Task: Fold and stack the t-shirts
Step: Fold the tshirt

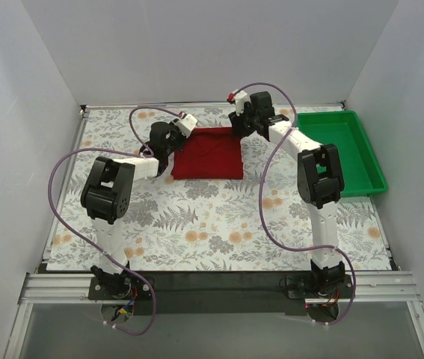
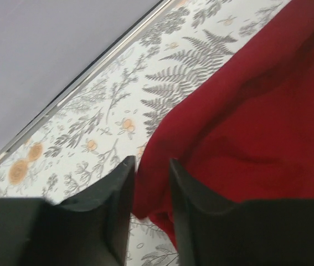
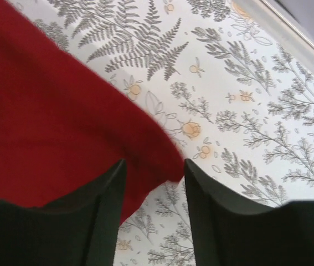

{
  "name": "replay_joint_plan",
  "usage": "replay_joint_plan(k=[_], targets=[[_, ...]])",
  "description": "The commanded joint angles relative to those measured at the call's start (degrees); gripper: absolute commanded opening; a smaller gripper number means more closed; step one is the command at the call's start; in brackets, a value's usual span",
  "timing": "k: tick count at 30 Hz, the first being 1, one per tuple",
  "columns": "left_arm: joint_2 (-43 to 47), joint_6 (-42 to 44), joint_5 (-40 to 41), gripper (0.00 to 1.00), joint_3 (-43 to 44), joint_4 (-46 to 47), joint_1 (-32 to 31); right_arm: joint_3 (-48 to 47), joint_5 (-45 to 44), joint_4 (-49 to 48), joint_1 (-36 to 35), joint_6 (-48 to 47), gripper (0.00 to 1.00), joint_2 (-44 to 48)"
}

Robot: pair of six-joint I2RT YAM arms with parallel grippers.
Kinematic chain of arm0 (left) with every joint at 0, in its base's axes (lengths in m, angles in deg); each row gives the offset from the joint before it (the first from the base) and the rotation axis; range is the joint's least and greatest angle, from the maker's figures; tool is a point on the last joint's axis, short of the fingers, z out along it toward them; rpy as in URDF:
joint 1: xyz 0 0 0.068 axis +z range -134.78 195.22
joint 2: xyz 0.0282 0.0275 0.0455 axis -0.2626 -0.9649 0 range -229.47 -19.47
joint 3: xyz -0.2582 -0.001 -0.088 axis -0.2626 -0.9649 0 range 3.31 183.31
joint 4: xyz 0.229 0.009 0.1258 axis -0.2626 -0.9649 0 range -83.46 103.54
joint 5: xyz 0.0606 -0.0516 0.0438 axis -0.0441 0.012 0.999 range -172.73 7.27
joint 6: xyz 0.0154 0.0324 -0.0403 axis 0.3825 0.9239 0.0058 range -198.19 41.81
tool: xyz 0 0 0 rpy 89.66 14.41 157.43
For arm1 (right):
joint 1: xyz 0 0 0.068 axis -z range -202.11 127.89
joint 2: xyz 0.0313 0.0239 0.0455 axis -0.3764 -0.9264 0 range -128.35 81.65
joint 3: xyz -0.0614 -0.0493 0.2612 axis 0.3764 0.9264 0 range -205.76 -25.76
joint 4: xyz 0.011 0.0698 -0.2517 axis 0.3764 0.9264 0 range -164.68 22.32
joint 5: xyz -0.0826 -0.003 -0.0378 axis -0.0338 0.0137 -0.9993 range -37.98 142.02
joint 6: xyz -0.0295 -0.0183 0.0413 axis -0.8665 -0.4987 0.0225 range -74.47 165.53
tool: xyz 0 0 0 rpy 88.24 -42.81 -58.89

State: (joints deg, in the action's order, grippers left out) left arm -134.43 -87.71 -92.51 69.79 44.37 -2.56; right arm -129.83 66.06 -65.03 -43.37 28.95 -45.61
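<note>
The dark red t-shirt (image 1: 208, 155) lies folded into a rough square on the flower-patterned table at the back centre. My left gripper (image 1: 177, 143) is at its far left corner. In the left wrist view the narrow-set jaws (image 2: 152, 166) are open around a bunched edge of the cloth (image 2: 245, 127). My right gripper (image 1: 238, 129) is at the far right corner. In the right wrist view it (image 3: 154, 169) is open, and a blurred corner of the shirt (image 3: 46, 127) hangs loosely between the jaws with the table showing beneath.
A green plastic tray (image 1: 339, 142) stands at the right of the table, beside the right arm. White walls close in the back and sides. The patterned table cloth (image 1: 212, 224) spreads in front of the shirt.
</note>
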Motion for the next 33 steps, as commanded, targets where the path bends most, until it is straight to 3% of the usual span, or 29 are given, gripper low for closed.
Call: replay_joint_plan(k=[1, 2, 3, 5, 10, 13, 16, 21, 28, 33], targets=[[2.01, -0.58, 8.18, 0.37, 2.69, -0.77, 0.29, -4.12, -4.55, -1.92, -0.10, 3.39, 0.46, -0.62], [2.63, -1.11, 8.89, 0.65, 2.95, -1.29, 0.20, -4.30, -4.99, -2.00, -0.10, 3.48, 0.53, -0.27], [4.20, -1.55, 8.99, 0.77, 3.39, -2.17, 0.20, -3.86, -5.25, -2.09, -0.10, 3.40, 0.55, 0.08], [6.23, -4.09, 11.97, 0.82, 2.96, -4.28, 0.11, -2.98, -5.78, -2.35, -0.01, 3.31, 0.61, 1.66], [14.65, -13.83, 14.44, 0.83, 1.81, -14.37, 0.20, 2.19, -1.41, -2.18, 1.04, 2.78, 0.64, 5.79], [16.60, -24.99, 11.72, 0.82, 3.21, -26.23, 0.29, 6.15, 11.94, -0.07, 1.83, -0.38, 0.64, 9.30], [17.66, -35.98, 9.87, 0.79, 1.56, -32.91, 0.38, 12.83, 18.12, -0.07, 2.01, 1.10, 0.64, 12.38], [19.51, -45.75, 5.04, 0.75, -6.44, -31.27, 1.43, 20.39, 19.61, -0.24, 2.18, 7.77, 0.62, 14.58], [16.61, -48.75, 3.37, 0.69, -8.56, -31.53, 2.66, 25.41, 21.20, -0.68, 2.27, 10.16, 0.61, 15.99], [13.71, -49.81, 0.56, 0.55, -8.65, -31.79, 2.84, 25.94, 21.20, -0.95, 2.27, 10.25, 0.59, 15.99]])
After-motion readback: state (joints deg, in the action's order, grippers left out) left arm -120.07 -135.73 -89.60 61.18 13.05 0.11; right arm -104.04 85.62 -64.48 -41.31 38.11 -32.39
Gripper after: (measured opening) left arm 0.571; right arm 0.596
